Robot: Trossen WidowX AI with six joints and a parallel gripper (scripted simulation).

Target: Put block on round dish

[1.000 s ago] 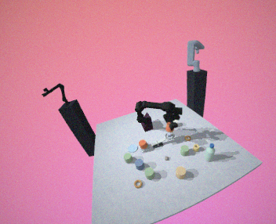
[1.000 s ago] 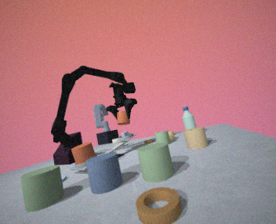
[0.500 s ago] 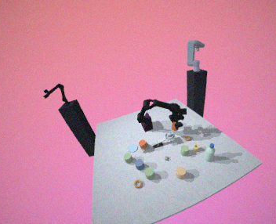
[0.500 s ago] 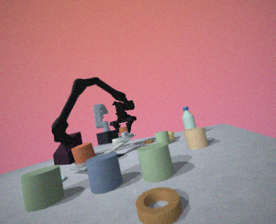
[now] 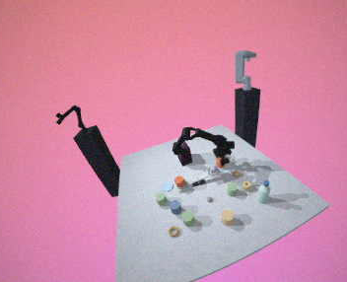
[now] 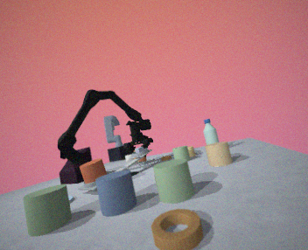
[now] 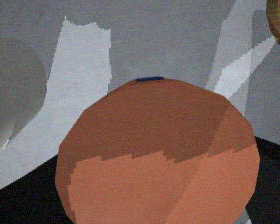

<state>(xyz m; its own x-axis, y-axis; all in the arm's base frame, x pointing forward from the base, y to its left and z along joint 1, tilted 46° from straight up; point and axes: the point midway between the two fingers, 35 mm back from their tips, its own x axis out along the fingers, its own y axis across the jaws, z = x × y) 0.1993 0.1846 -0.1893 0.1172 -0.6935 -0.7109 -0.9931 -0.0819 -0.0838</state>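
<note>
My gripper (image 5: 221, 161) is shut on an orange cup (image 5: 218, 162) (image 6: 143, 159) (image 7: 156, 145), low beyond the far end of the balance. In the wrist view the cup fills the lower middle. Whether it touches the table I cannot tell. The other orange cup (image 5: 179, 181) (image 6: 93, 170) stands on the near end of the balance. The balance's far pan (image 5: 213, 171) carries no cup. The round pale blue dish (image 5: 167, 186) lies beside the standing cup, with no cup above it. I cannot make out the block with certainty.
Green cylinders (image 5: 161, 199) (image 6: 173, 181), a blue cylinder (image 5: 175, 207) (image 6: 116, 193) and a tan cylinder (image 5: 227, 217) (image 6: 219, 154) stand around. A brown ring (image 5: 237, 176) lies near the held cup. A bottle (image 5: 263, 193) (image 6: 210, 134) stands to the right. A tiny greyish thing (image 5: 209, 199) lies mid-table.
</note>
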